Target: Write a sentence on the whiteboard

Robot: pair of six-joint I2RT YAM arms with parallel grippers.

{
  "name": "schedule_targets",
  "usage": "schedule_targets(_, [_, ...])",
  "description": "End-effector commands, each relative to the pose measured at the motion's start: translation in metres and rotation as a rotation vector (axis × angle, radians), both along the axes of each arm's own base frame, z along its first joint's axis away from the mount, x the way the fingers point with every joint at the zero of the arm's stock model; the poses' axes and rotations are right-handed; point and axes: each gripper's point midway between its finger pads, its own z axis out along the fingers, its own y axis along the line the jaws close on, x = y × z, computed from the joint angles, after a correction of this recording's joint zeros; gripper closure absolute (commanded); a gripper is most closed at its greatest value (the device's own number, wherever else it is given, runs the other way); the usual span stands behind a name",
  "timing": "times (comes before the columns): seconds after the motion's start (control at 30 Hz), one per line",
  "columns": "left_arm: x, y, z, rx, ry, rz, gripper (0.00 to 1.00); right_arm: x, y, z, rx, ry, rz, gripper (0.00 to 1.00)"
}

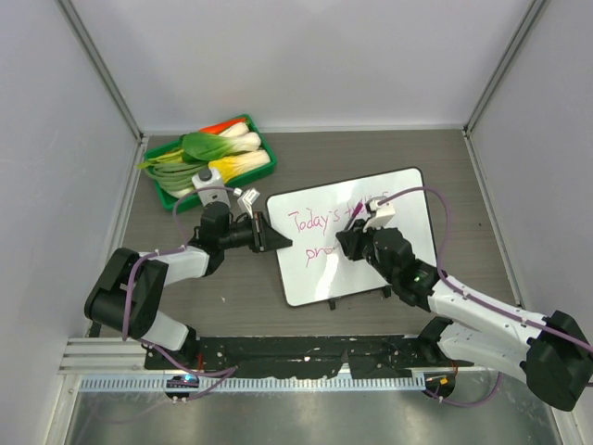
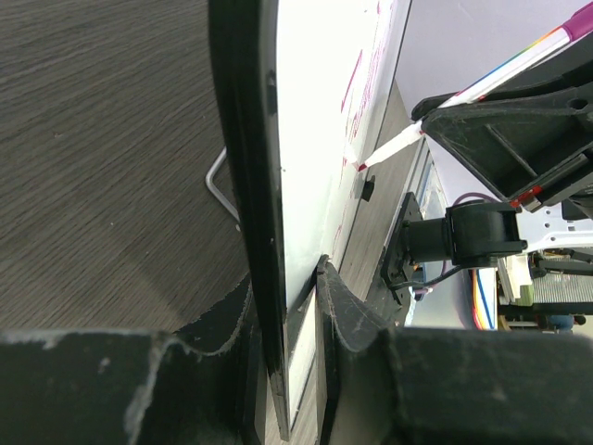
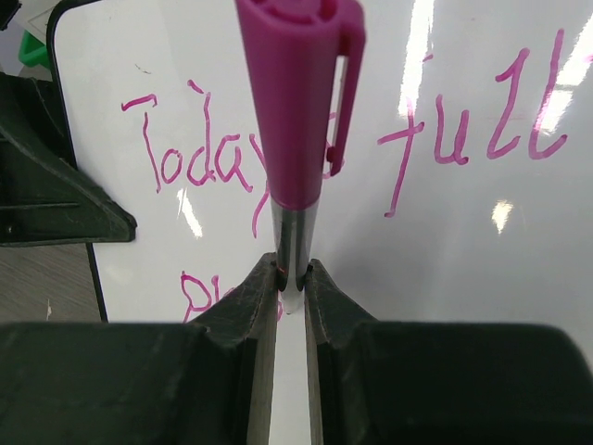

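Note:
The whiteboard [image 1: 408, 232] lies tilted on the table in the top view. The sentence [image 1: 315, 222] on it reads "Today's full" with the start of a second line below. My left gripper [image 1: 267, 234] is shut on the whiteboard's left edge [image 2: 243, 185], one finger on each face. My right gripper [image 1: 350, 237] is shut on a pink marker [image 3: 295, 120] and stands over the board's middle. In the left wrist view the marker's tip [image 2: 363, 167] touches the white surface. The right wrist view shows the writing [image 3: 195, 162] behind the marker, with part of the second line hidden by my fingers [image 3: 250, 306].
A green tray [image 1: 255, 130] of vegetables stands at the back left, just behind the left arm. A small white and grey object [image 1: 204, 176] sits by the tray. Enclosure walls close in on both sides and the back.

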Motion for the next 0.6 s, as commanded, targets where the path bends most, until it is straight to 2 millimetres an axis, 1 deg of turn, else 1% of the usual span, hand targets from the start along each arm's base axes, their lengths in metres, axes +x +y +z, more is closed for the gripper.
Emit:
schedule_targets(0.0, [0.024,0.021,-0.04,0.179,-0.049,0.125,1.0,-0.004,-0.002,-0.008,-0.009,0.022,0.003,0.98])
schedule_targets(0.17, [0.023,0.021,-0.04,0.179,-0.047,0.123,1.0,-0.01,-0.001,-0.006,0.013,0.026,0.018,0.99])
schedule_targets(0.27, [0.024,0.021,-0.04,0.179,-0.05,0.125,1.0,-0.006,-0.005,-0.005,0.007,0.018,-0.009,0.99])
schedule_targets(0.57, [0.022,0.02,-0.04,0.18,-0.05,0.121,1.0,0.008,0.003,0.018,0.041,-0.023,-0.032,0.99])
